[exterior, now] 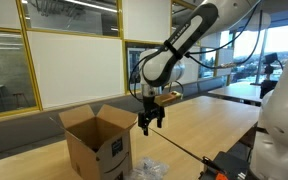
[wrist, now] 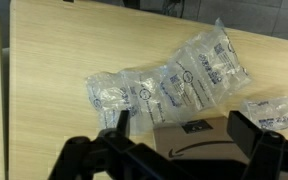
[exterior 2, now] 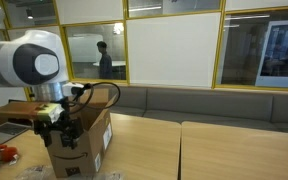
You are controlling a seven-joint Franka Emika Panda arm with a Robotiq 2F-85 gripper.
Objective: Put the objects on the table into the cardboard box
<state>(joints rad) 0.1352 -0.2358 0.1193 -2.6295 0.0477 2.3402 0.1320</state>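
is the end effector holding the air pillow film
No, the end effector stands open and empty, and the air pillow film lies flat on the table.

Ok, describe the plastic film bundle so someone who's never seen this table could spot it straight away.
Find the long light wood table and the brown cardboard box with open flaps standing on it. On the tabletop beside the box lies the plastic film bundle: a crinkled, see-through strip of pouches with bluish print, larger than the other shiny piece near it.
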